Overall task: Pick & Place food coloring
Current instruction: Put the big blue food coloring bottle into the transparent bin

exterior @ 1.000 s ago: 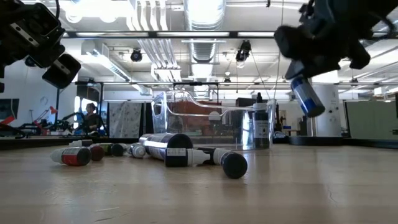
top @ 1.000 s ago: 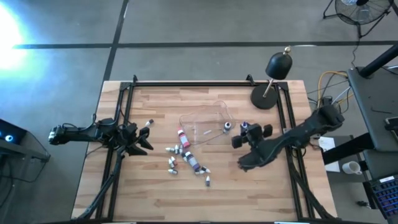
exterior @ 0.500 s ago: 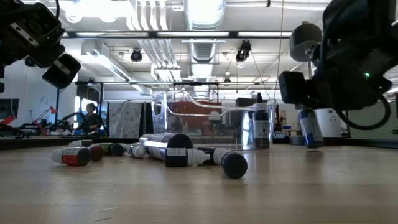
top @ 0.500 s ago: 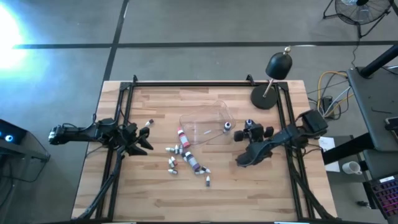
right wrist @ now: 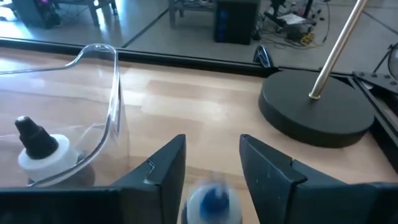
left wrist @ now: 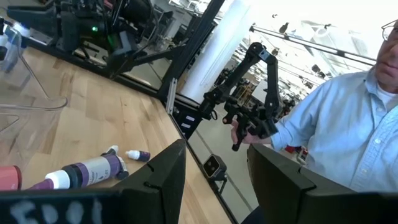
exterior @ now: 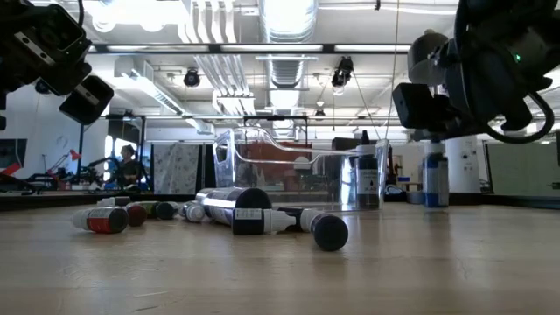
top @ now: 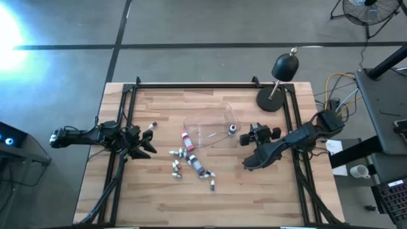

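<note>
My right gripper (right wrist: pixel 211 144) hovers to the right of the clear tray (top: pixel 210 127), open. A blue food coloring bottle (exterior: pixel 435 179) stands upright on its base directly under it, and its blue top (right wrist: pixel 214 202) shows between the fingers with a gap on each side. A white-capped bottle (right wrist: pixel 37 148) stands inside the tray. Several more bottles (top: pixel 187 160) lie on their sides on the wood in front of the tray. My left gripper (left wrist: pixel 216 149) waits at the table's left edge, open and holding nothing.
A black domed lamp (top: pixel 280 79) stands at the far right corner, its round base (right wrist: pixel 317 109) close behind the right gripper. One small bottle (top: pixel 152 126) lies near the left gripper. A person in a light blue shirt (left wrist: pixel 348 137) stands beyond the table.
The right gripper came down toward the table beside the tray, carrying the blue bottle tilted. The bottle's base touched the wood. Now the bottle stands upright by itself and the gripper sits higher above it.
</note>
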Tool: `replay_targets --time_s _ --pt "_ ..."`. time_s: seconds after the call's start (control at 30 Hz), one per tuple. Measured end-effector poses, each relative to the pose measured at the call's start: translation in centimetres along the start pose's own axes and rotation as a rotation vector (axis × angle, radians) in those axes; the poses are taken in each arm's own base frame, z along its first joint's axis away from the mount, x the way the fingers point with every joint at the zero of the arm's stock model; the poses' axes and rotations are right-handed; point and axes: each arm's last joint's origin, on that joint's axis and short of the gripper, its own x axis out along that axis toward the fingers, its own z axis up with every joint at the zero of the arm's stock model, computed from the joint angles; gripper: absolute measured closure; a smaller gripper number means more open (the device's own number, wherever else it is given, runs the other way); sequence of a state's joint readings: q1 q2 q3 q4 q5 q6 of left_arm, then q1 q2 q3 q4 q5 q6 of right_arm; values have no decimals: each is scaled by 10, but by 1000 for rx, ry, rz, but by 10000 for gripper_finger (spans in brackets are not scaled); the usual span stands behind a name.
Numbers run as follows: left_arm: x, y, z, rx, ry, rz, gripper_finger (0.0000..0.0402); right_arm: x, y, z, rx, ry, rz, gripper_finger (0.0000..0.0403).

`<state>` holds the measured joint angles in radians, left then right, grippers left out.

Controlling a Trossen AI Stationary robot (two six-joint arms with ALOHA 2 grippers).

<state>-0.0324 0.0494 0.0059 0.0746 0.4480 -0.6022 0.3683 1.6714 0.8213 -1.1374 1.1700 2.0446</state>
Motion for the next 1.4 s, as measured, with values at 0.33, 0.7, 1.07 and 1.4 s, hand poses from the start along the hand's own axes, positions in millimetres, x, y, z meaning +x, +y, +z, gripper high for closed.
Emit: replay_targets --time_s 0.33,0.7,1.07,1.4 --pt "0 0 0 0 0 0 255 1 -1 -2 -6 40 -22 273" --pt "0 0 0 0 0 0 255 -5 2 9 77 128 -41 230" --pt "0 0 0 0 0 0 255 -10 -26 72 382 494 -67 143" --pt "0 0 0 0 0 0 255 24 -33 101 403 813 -36 139"
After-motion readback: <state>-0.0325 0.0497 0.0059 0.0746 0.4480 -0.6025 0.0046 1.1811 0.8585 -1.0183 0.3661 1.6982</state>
